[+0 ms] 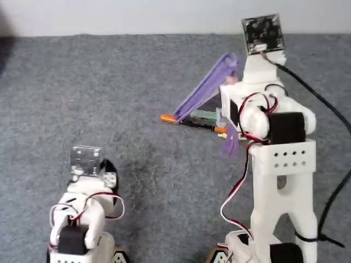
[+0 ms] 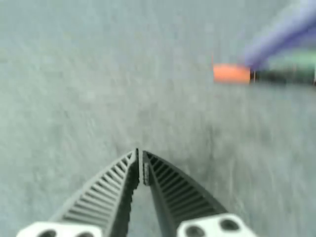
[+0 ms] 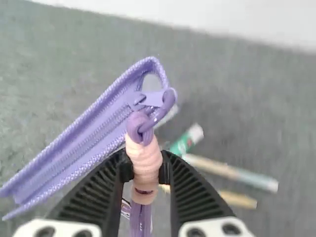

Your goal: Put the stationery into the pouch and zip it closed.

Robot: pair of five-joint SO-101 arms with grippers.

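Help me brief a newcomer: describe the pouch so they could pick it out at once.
On the grey table, find the right arm, the taller white one. Its pincer grips a pink bead on the zip of the pouch, which slants from there down to the table. It is the only flat purple thing; the pens at its low end are thin sticks.

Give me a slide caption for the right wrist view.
The right claw grips the pink zipper pull of the purple pouch, pens lying on the grey mat beyond.
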